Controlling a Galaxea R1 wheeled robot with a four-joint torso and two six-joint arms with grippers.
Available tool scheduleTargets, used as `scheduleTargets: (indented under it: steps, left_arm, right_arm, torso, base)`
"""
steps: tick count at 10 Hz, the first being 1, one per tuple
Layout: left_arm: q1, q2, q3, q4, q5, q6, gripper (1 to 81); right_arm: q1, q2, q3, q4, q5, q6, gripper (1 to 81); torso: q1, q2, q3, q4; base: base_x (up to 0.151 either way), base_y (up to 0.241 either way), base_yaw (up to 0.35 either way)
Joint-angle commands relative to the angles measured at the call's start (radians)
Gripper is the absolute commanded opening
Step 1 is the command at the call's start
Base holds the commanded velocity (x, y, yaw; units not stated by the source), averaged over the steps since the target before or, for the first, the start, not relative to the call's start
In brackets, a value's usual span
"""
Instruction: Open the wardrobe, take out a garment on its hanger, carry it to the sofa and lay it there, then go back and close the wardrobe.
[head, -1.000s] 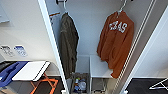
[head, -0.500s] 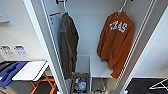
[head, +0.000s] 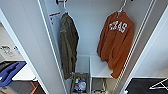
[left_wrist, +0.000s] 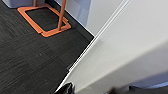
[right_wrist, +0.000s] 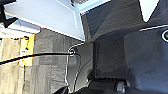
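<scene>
The wardrobe (head: 90, 37) stands open, both white doors swung wide toward the camera. Set against the head view of a second ago, the interior and the hanging clothes look the same size and sit in the same place — only the left door has swung further across the picture, so it is the door that has moved, not the head view. That reads as the opening step still being under way and the approach to the garment not yet begun.

The garment (head: 116, 42) — the burnt-orange hooded sweatshirt with white letters across the chest — hangs at the right end of the rail on its thin white hanger (head: 121, 6), its hem drooping just over the white inner shelf (head: 100, 67). The dark olive jacket (head: 68, 45) hangs at the left end of the rail, well apart from it. On the wardrobe floor sit a wire basket of small items (head: 80, 85) and a second bin (head: 98, 86) just beside it.

The left wrist view looks down at dark carpet (left_wrist: 32, 57), an orange floor frame (left_wrist: 42, 18) and the edge of the left door (left_wrist: 125, 42). The right wrist view takes in carpet and pale panels. Both end effectors are released, and nothing appears to be grasped: the sweatshirt is untouched on the rail.
</scene>
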Motion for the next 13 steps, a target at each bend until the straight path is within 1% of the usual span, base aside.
scheduleTargets:
  steps: [1,2,3,4,5,6,7,8,9,10,11,12,13]
  left_arm:
    - [-0.024,-0.031,-0.006,-0.03,0.013,0.004,81.1]
    - [0.0,-0.037,-0.006,-0.02,0.013,0.007,81.1]
    - [0.023,-0.034,0.0,0.018,0.013,0.013,81.1]
    - [0.043,-0.042,0.02,0.17,0.015,0.002,81.1]
    - [0.062,-0.049,0.049,0.301,0.03,0.001,81.1]
    - [0.075,-0.07,0.099,0.46,0.048,-0.002,81.1]
    - [0.085,-0.098,0.149,0.563,0.099,-0.013,81.1]
    - [0.09,-0.161,0.254,0.771,0.204,-0.018,81.1]
    - [0.09,-0.21,0.333,0.866,0.311,-0.018,81.1]
    - [0.099,-0.249,0.402,0.933,0.409,-0.016,81.1]
    - [0.105,-0.26,0.416,0.987,0.461,-0.016,81.1]
    - [0.117,-0.258,0.413,1.021,0.477,-0.016,81.1]
    - [0.122,-0.254,0.408,1.027,0.51,-0.012,81.1]
  right_arm:
    - [0.042,-0.011,0.031,-0.024,-0.041,-0.001,81.1]
    - [0.041,-0.011,0.029,-0.025,-0.041,-0.001,81.1]
    - [0.041,-0.011,0.028,-0.026,-0.041,-0.001,81.1]
    - [0.041,-0.01,0.026,-0.026,-0.041,-0.002,81.1]
    - [0.039,-0.008,0.025,-0.028,-0.041,-0.004,81.1]
    - [0.041,-0.004,0.016,-0.042,-0.041,-0.004,81.1]
    - [0.042,0.004,-0.001,-0.052,-0.043,-0.004,81.1]
    - [0.056,0.027,-0.041,-0.094,-0.063,-0.004,81.1]
    - [0.071,0.05,-0.073,-0.15,-0.134,-0.007,81.1]
    - [0.09,0.068,-0.11,-0.203,-0.172,-0.013,81.1]
    - [0.103,0.091,-0.142,-0.261,-0.213,-0.015,81.1]
    - [0.131,0.122,-0.17,-0.349,-0.305,-0.018,81.1]
    - [0.162,0.15,-0.196,-0.46,-0.398,-0.021,81.1]
  torso:
    - [0.0,0.0,0.0,0.0]
    - [0.0,0.0,0.0,0.0]
    - [0.0,0.0,0.0,0.0]
    - [0.0,0.0,0.0,0.0]
    - [0.0,0.0,0.0,0.0]
    - [0.0,0.0,0.0,0.0]
    - [0.0,0.0,0.0,0.0]
    - [0.0,0.0,0.0,0.0]
    - [0.0,0.0,0.0,0.0]
    - [0.0,0.0,0.0,0.0]
    - [0.0,0.0,0.0,0.0]
    - [0.0,0.0,0.0,0.0]
    - [0.0,0.0,0.0,0.0]
  base:
    - [0.0,0.0,0.0]
    - [0.0,0.0,0.0]
    - [0.0,0.0,0.0]
    - [0.0,0.0,0.0]
    - [0.0,0.0,0.0]
    - [0.0,0.0,0.0]
    - [0.0,0.0,0.0]
    - [0.0,0.0,0.0]
    - [0.0,0.0,0.0]
    - [0.0,0.0,0.0]
    - [0.0,0.0,0.0]
    - [0.0,0.0,0.0]
    - [0.0,0.0,0.0]
